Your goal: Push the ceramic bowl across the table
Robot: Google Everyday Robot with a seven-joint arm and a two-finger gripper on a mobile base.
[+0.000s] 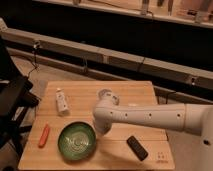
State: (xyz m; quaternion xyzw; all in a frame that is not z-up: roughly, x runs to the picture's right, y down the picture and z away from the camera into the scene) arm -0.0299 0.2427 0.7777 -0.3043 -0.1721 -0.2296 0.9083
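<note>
The green ceramic bowl (77, 141) sits on the front left part of the light wooden table (135, 95); it has pale swirl marks inside. My white arm reaches in from the right across the table. Its end, the gripper (100, 128), points down right next to the bowl's right rim. I cannot tell whether it touches the rim. The arm's own body hides the gripper's tip.
A white bottle (61, 102) lies at the table's left back. An orange stick-like item (44, 135) lies left of the bowl. A black bar-shaped object (137, 148) lies front right. A dark chair (14, 102) stands left of the table.
</note>
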